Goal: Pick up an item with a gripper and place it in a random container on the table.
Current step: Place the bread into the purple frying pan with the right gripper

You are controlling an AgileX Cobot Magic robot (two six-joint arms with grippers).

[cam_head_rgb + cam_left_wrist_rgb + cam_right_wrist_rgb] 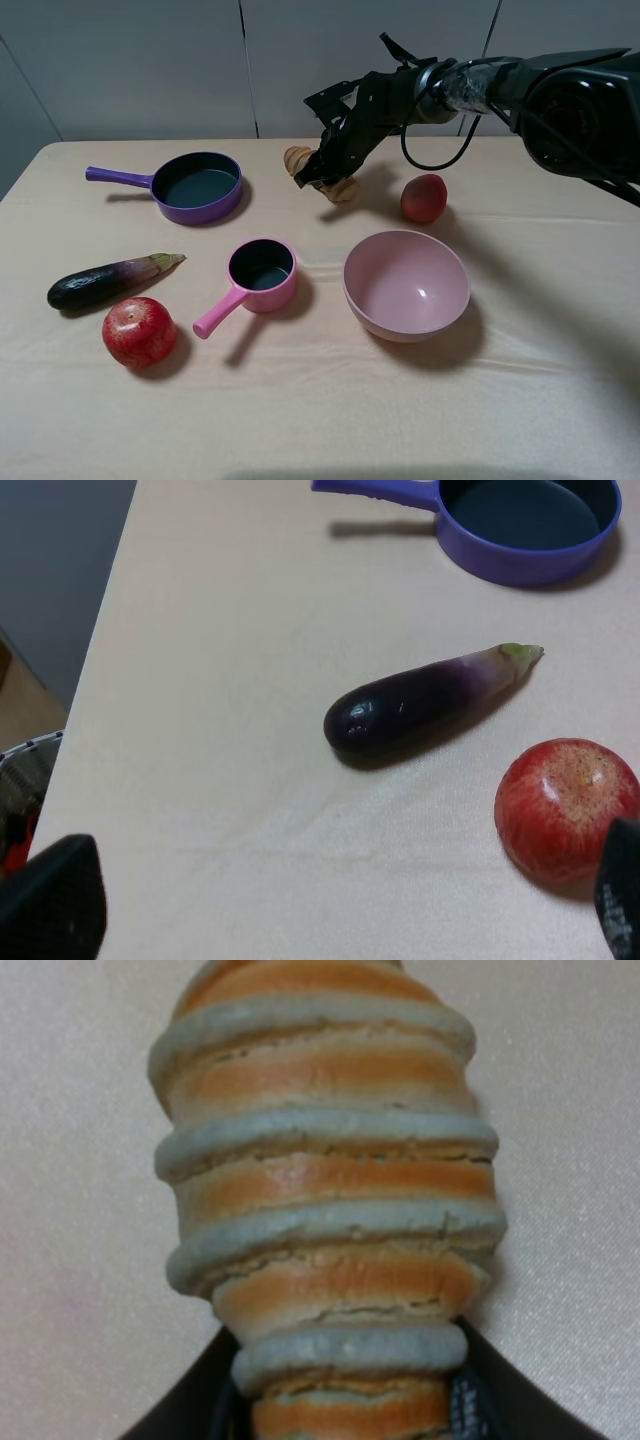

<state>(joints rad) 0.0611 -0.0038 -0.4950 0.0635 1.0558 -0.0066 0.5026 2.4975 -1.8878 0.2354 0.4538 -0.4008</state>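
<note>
Tan bread roll point(298, 160) sits clamped in my right gripper point(322, 178) near the purple pan point(200, 210); next, I reckon, comes lifting it over.

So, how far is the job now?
Done: the right gripper is at the roll. In hand: its jaws seem closed on both sides of the roll, near the table. Left: carrying it to the purple pan, which is empty.

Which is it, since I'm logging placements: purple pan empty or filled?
Empty: the purple pan shows only its bare dark inside. The bread roll is outside it, at the right gripper.
</note>
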